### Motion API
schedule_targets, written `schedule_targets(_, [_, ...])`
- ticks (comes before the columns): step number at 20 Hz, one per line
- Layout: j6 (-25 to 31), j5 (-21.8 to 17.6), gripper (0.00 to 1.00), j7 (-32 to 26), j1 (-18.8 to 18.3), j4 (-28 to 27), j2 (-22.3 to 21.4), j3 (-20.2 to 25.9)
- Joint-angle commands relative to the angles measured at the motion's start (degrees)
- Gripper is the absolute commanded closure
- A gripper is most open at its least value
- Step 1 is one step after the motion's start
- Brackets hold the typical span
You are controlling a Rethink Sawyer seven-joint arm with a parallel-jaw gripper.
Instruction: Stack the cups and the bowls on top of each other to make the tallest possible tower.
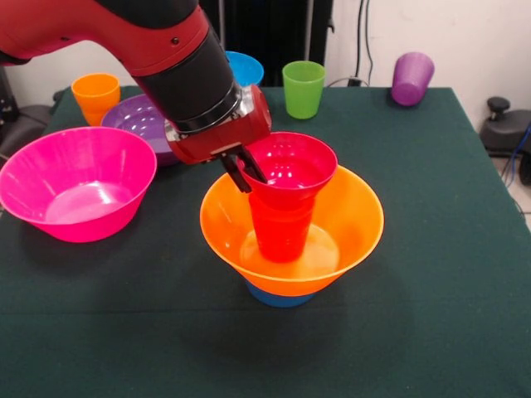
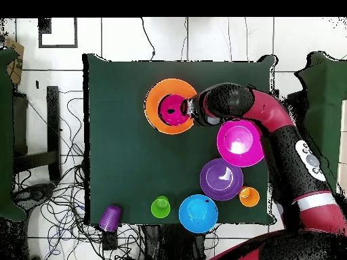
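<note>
The tower stands mid-table: a small light-blue bowl (image 1: 280, 297) as base, the large orange bowl (image 1: 361, 215) on it, and a red-orange cup (image 1: 280, 232) upright inside. The small red bowl (image 1: 290, 170) sits upright on top of that cup. My gripper (image 1: 246, 172) is at the red bowl's left rim, its fingers pinching the rim. In the overhead view the gripper (image 2: 188, 108) is beside the red bowl (image 2: 174, 108), inside the orange bowl's ring (image 2: 154, 101).
The large pink bowl (image 1: 76, 182) stands at the left. The purple bowl (image 1: 137, 120), the blue bowl (image 1: 245, 68), the yellow-orange cup (image 1: 95, 95) and the green cup (image 1: 303, 89) stand along the far side. The purple cup (image 1: 412, 79) is at the far right corner.
</note>
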Motion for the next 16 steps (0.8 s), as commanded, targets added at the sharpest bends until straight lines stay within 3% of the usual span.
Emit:
schedule_targets(1, [-5.09,-1.95,1.00,0.79,2.43,1.03,3.23,-3.05])
schedule_targets(16, [-5.00,-2.40,1.00,-0.03,2.45,0.17,2.39,-4.09])
